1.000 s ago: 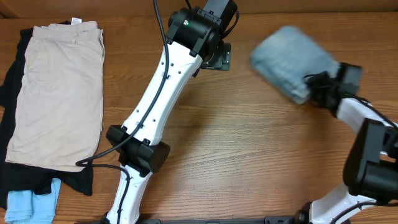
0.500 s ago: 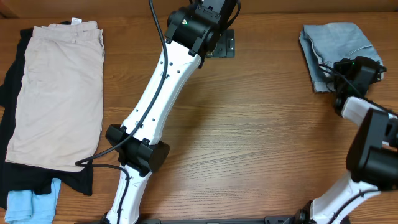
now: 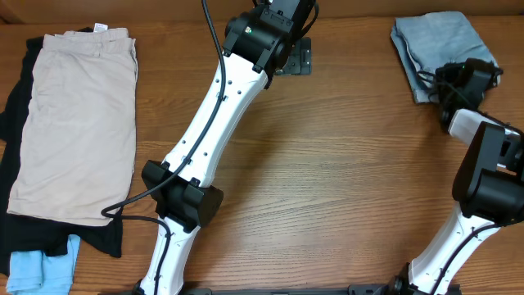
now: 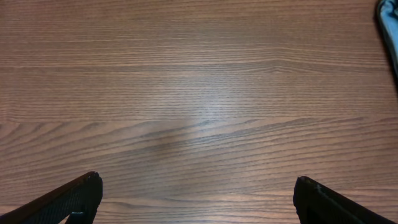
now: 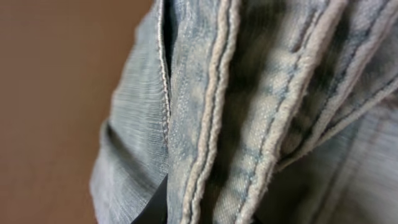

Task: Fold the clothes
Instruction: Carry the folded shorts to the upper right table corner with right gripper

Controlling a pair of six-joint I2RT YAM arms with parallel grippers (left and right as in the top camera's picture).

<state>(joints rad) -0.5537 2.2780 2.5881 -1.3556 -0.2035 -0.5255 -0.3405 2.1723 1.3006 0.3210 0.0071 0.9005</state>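
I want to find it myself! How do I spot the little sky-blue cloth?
Go to the wooden table's left side, where beige khaki shorts lie on black clothes. At the pile's near end a small sky-blue cloth pokes out, the only bright blue piece there.

I see the denim shorts (image 3: 438, 45) at two o'clock in my overhead view, folded into a compact bundle of faded light blue. My right wrist view is very close to them and shows pale stitched hems in layers. At nine o'clock the khaki shorts (image 3: 78, 123) lie flat on a black garment (image 3: 90, 233). A sky-blue garment (image 3: 37, 270) lies at eight o'clock.
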